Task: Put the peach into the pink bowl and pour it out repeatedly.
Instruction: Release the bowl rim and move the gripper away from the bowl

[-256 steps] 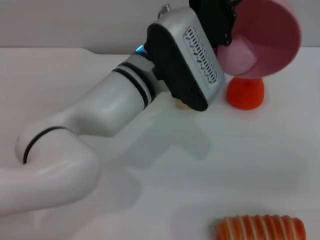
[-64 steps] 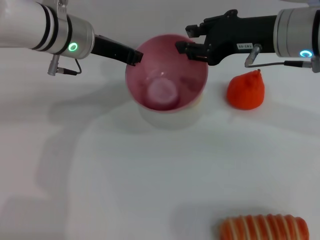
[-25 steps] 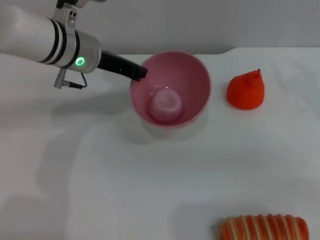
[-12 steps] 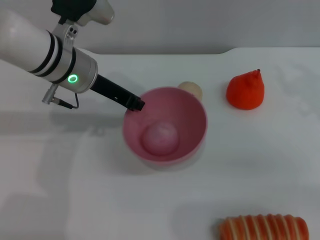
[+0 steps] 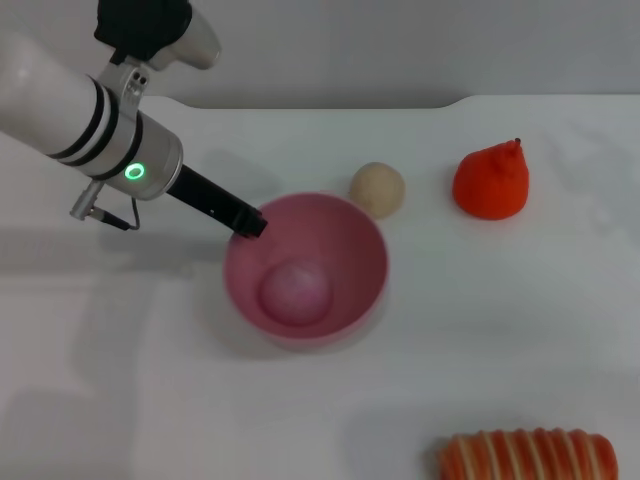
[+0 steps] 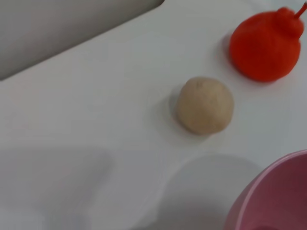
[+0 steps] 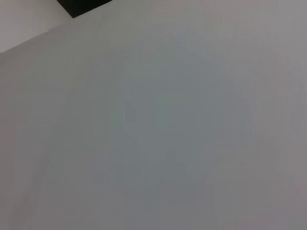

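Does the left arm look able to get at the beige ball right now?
Probably yes: the beige ball sits in the open just beyond the pink bowl, whose rim the left pincer holds.

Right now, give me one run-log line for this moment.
left gripper: at rim of pink bowl | peach: inside bowl | bowl: upright | right gripper: not in view

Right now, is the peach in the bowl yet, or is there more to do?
Yes, that part looks done: the peach sits inside the pink bowl. In hand: the left claw is at the bowl's rim, apparently holding it. Left to do: pouring the peach out onto the table, then repeating. The right claw isn't in view.
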You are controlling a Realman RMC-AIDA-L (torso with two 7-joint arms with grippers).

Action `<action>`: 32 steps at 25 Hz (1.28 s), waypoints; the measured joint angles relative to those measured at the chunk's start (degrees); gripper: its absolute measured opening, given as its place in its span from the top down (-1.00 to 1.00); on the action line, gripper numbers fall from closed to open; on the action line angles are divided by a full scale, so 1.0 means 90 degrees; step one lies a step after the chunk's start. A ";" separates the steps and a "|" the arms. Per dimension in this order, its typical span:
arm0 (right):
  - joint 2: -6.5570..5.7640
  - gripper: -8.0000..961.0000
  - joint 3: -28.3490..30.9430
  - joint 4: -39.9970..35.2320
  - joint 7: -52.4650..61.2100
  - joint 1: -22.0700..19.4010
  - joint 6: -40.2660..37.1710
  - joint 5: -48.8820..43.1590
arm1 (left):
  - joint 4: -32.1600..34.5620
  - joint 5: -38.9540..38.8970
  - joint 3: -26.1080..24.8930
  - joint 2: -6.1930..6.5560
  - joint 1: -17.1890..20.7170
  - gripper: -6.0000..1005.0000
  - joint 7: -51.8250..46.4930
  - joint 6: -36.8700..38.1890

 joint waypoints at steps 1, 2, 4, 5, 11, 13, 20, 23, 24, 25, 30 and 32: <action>-0.0003 0.16 -0.0015 0.0000 0.0000 0.0001 -0.0003 0.0000 | -0.0004 0.0041 0.0032 -0.0003 0.0001 0.75 -0.0017 0.0005; -0.0004 0.16 -0.0024 -0.0001 0.0000 0.0001 -0.0004 -0.0002 | -0.0006 0.0076 0.0067 -0.0004 0.0003 0.74 -0.0036 0.0006; -0.0005 0.16 -0.0034 -0.0007 0.0010 0.0002 -0.0004 -0.0008 | -0.0010 0.0159 0.0153 -0.0003 0.0008 0.74 -0.0093 0.0008; -0.0005 0.16 -0.0036 -0.0008 0.0019 0.0001 -0.0004 -0.0011 | -0.0009 0.0222 0.0199 -0.0001 0.0011 0.74 -0.0130 0.0009; -0.0006 0.16 -0.0037 0.0005 0.0041 -0.0014 -0.0004 -0.0018 | -0.0020 0.0319 0.0262 0.0002 0.0015 0.72 -0.0170 0.0019; -0.0006 0.16 -0.0046 0.0013 0.0043 -0.0016 -0.0005 -0.0020 | -0.0022 0.0325 0.0262 0.0002 0.0017 0.71 -0.0176 0.0026; 0.0002 0.16 -0.0111 -0.0006 0.0046 -0.0016 -0.0016 -0.0020 | -0.0026 0.0329 0.0262 -0.0005 0.0018 0.69 -0.0217 0.0038; 0.0004 0.16 -0.0111 -0.0007 0.0048 -0.0017 -0.0052 -0.0020 | -0.0027 0.0331 0.0261 -0.0007 0.0018 0.68 -0.0226 0.0038; 0.0004 0.16 -0.0110 -0.0005 0.0048 -0.0017 -0.0065 -0.0020 | -0.0026 0.0331 0.0261 -0.0007 0.0018 0.68 -0.0231 0.0038; 0.0004 0.16 -0.0110 -0.0003 0.0049 -0.0017 -0.0074 -0.0020 | -0.0027 0.0331 0.0261 -0.0008 0.0018 0.68 -0.0235 0.0038; 0.0004 0.16 -0.0107 0.0003 0.0052 -0.0026 -0.0083 -0.0019 | -0.0026 0.0331 0.0287 -0.0019 0.0006 0.66 -0.0307 0.0062; 0.0004 0.16 -0.0105 0.0010 0.0053 -0.0026 -0.0083 -0.0018 | -0.0024 0.0331 0.0291 -0.0019 -0.0001 0.66 -0.0326 0.0067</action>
